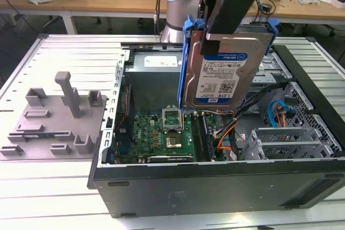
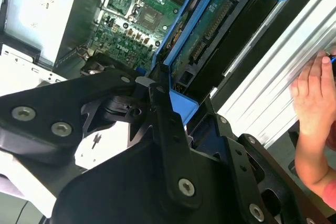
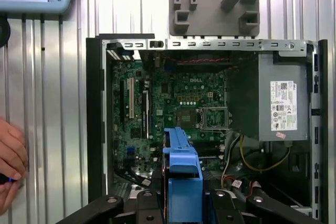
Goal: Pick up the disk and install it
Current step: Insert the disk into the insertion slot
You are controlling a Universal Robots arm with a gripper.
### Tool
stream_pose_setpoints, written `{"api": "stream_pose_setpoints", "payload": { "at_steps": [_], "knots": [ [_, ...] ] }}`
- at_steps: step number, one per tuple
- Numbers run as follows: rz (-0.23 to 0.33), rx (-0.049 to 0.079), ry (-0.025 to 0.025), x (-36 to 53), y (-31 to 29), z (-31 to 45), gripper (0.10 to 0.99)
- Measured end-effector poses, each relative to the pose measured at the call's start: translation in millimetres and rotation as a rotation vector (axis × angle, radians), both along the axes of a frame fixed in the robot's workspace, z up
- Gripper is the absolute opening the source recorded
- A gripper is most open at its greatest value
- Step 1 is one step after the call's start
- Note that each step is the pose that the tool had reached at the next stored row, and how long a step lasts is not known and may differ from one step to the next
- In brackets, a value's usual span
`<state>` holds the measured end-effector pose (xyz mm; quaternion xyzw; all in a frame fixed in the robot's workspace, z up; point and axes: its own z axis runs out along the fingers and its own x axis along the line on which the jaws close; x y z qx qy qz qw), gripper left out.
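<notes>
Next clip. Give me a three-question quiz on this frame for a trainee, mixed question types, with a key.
1. True or false: the flat silver metal hard drive with blue plastic rails lies seated inside the open black computer case.
2. Multiple choice: the tool is A) open, B) shut on the hard drive, C) shut on a cable.
3. Fill in: the grey plastic fixture plate sits to the exterior view's ____ of the case.
Key: 1 false, it hangs upright above the case; 2 B; 3 left.
</notes>
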<state>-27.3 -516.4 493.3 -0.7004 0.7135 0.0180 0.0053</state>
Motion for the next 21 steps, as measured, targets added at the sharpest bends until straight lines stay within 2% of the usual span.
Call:
{"api": "stream_pose_setpoints", "payload": {
  "at_steps": [7, 14, 16, 21],
  "knots": [
    [0.000, 0.000, 0.0022, 15.6, -10.2, 0.0, 0.365],
    [0.000, 0.000, 0.0033, 44.3, -24.6, -0.1, 0.365],
    [0.000, 0.000, 0.0033, 50.6, -25.8, -0.2, 0.365],
    [0.000, 0.000, 0.0033, 73.6, -29.9, -0.6, 0.365]
  ]
}}
